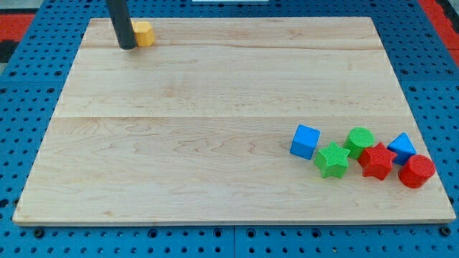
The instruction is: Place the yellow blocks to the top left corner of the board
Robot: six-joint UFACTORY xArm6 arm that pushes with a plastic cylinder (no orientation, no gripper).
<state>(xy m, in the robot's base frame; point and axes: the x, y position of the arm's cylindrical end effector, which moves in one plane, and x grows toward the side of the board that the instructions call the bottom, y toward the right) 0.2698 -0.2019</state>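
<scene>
Two yellow blocks lie near the top left corner of the board (215,107), close to the top edge; the shape of one is hard to make out, since the rod hides most of it. The tip (128,46) rests just at the blocks' left side, touching or nearly so, and which of the two cannot be told. The arm carries no gripper, only this dark rod, so there is nothing to open or close.

Only one yellow block shows, though the task speaks of several; a second may be hidden behind the rod or missing altogether. Judged from the layout, the task looks to be in its last step, with the yellow blocks already in the corner region.

Any next move would call for care. The tip stands on the corner side of the blocks, so a push from there would drive them toward the view's right, away from the goal. To nudge them further in, the tip would have to go round to the blocks' right side first.

Well apart, at the view's bottom right, sit a blue cube (305,140), a green star (332,159), a green cylinder (359,138), a red star (376,161), a second blue block (402,147) and a red cylinder (417,171), none of them in the way.
</scene>
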